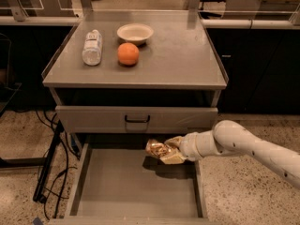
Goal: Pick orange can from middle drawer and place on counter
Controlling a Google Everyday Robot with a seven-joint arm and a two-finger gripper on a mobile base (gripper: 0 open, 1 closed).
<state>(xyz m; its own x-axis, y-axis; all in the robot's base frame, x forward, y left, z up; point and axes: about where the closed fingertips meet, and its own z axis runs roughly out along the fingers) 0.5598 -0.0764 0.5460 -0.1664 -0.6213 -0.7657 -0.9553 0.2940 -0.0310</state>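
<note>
gripper (170,150): at the far right of the middle drawer (131,186), squeezed tight on the orange can (157,148)
orange can: held up in the air

You have a single view. It looks from in front of the cabinet and from above, tilted downward and facing the cabinet's front. It stands near enough that the counter (178,64) fills the upper half with its whole top in sight. The open middle drawer (126,186) lies at the bottom, its near end cut by the view's lower edge. The arm (243,144) enters from the right edge. The gripper (169,150) hangs over the drawer's far end, clamped on the orange can (155,148).
</note>
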